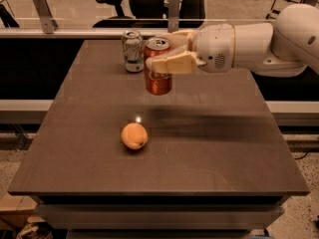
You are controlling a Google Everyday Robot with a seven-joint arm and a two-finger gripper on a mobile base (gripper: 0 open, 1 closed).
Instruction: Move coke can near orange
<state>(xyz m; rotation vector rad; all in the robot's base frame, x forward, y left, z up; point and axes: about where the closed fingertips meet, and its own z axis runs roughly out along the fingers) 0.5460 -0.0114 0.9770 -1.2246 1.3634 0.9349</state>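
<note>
The red coke can (158,81) with a silver top hangs upright in the air above the far middle of the table. My gripper (167,54) is shut on its upper half, one finger (172,63) across the front, the arm reaching in from the right. The orange (134,136) lies on the table nearer the front, below and a little left of the can, well apart from it.
A white-and-green can (132,51) stands at the back of the dark table (224,158), just left of the held can. Office chairs and a rail stand behind the table. The table's edges drop off on all sides.
</note>
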